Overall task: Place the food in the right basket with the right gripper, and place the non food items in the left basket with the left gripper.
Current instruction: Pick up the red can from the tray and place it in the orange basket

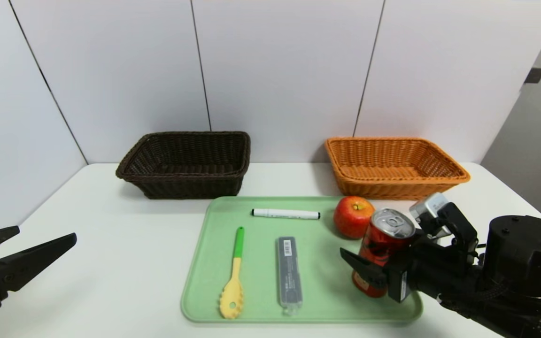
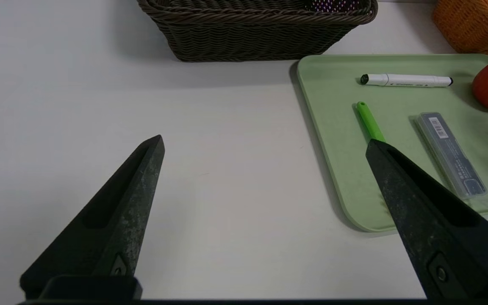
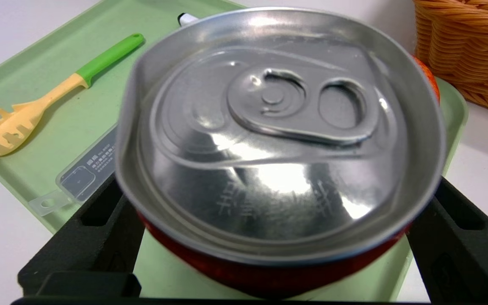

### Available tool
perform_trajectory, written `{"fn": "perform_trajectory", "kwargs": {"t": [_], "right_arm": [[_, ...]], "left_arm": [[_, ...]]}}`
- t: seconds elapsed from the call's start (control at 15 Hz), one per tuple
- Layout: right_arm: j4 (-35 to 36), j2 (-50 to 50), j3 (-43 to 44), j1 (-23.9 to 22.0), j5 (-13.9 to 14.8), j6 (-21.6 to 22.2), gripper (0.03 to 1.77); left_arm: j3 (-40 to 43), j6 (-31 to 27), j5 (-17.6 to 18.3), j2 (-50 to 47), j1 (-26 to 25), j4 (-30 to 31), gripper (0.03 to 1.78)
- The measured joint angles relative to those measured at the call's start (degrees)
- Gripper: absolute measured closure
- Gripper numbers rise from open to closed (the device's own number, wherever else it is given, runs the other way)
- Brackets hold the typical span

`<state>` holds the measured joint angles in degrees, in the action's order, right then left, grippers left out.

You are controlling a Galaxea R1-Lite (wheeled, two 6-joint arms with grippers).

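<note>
White desk [image 1: 111, 263] under everything. Two baskets at the far edge by the wall: dark brown basket [image 1: 186, 164] on my left, orange basket [image 1: 395, 166] on my right, well apart, long sides running left to right.

Green tray [image 1: 214, 281] sits nearer me, between and in front of the baskets, on the desk.

My right end effector [image 1: 374, 263] is at the tray's right end, fingers spread wide, one on each side of the red can [image 1: 383, 249]. I cannot tell whether the fingers touch the can. Can stands on the tray leaning slightly, silver top and pull tab up, long axis near vertical.

My left end effector [image 1: 21, 249] hangs over bare desk at the left, well apart from the tray, fingers spread, nothing between them.

Apple [image 1: 352, 217] on the tray just behind the can, stem up, near the orange basket.

Grey flat case [image 1: 289, 272] mid-tray, long axis running away from me, barcode end far.

Pasta spoon [image 1: 234, 274] left of the case, roughly parallel to it: yellow toothed head near me, green handle pointing away.

White marker [image 1: 285, 214] at the tray's far side, lying crosswise, left to right, dark at both ends.
</note>
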<state>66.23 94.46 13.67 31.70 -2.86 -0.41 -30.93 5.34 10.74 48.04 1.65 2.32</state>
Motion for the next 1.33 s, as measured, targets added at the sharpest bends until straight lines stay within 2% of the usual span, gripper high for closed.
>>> {"fn": "perform_trajectory", "kwargs": {"t": [0.33,0.67,1.13,1.33], "right_arm": [[0.0,0.4,0.0,0.0,0.0,0.0,0.09],[0.1,0.0,-0.4,0.4,0.0,-0.2,0.79],[-1.3,-2.7,-0.5,0.6,-0.2,0.4,0.81],[-6.8,-5.4,3.5,0.2,-0.1,2.0,0.81]], "left_arm": [[0.1,0.0,0.0,-0.1,0.0,0.0,0.12],[0.3,0.1,0.0,-0.2,0.0,0.0,0.12],[-0.1,0.1,0.0,-0.3,0.0,0.1,0.12],[-0.5,0.0,0.1,-0.3,0.0,0.0,0.12]]}}
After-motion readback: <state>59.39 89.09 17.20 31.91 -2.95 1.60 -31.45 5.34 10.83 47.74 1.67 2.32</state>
